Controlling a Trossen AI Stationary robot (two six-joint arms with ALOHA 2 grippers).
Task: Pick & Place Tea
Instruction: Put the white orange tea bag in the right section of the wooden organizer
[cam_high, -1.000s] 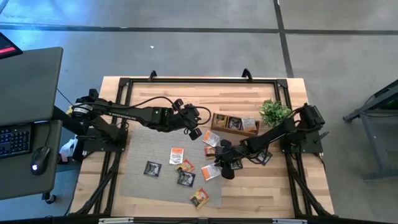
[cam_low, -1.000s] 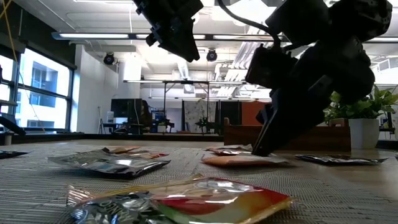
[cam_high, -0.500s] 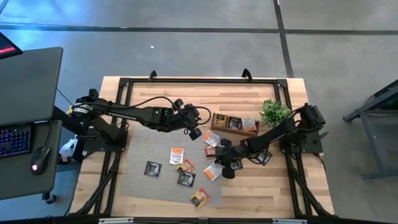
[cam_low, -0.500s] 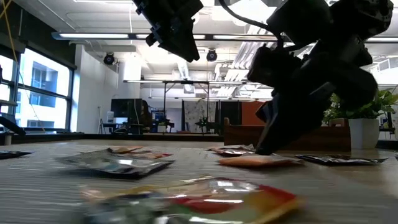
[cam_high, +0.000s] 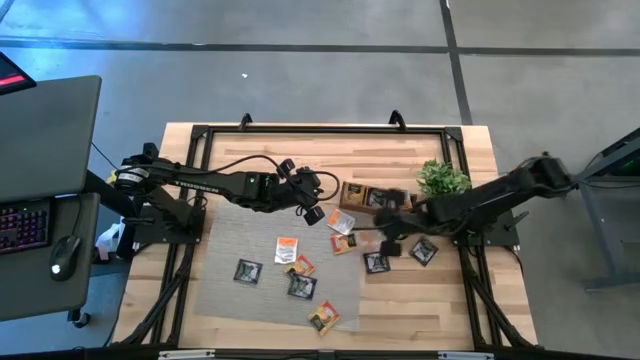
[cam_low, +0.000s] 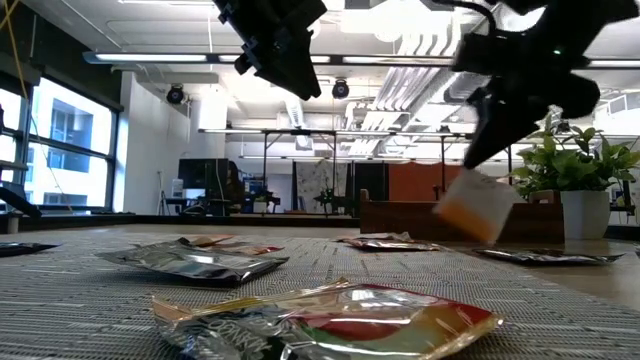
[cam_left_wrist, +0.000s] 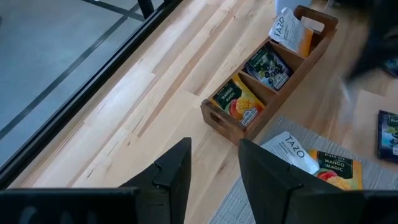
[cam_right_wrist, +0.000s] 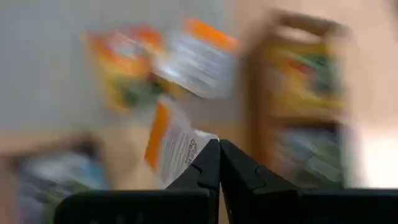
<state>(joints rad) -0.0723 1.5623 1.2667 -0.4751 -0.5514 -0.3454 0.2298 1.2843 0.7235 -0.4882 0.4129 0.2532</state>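
From above, the counter fills the middle of the frame, with the left hand hanging just left of the wooden tray and the right hand below the tray's right half; a small plant stands at the tray's right end. On the grey mat and the wood beside it I count about nine loose tea sachets: orange, black, and white with orange. The low view adds what the top view hides: the right hand, upper right of the frame, has a white-and-orange sachet dangling clear of the counter, in front of the tray. The left wrist view shows the left hand with its fingers spread and nothing between them, looking at the tray, whose three compartments hold one sachet each; "TAZO" reads on the white ones, "MANGO MAGIC" on an orange one on the mat. The right wrist view, blurred, shows the right hand pressed together on a corner of that white-and-orange sachet.
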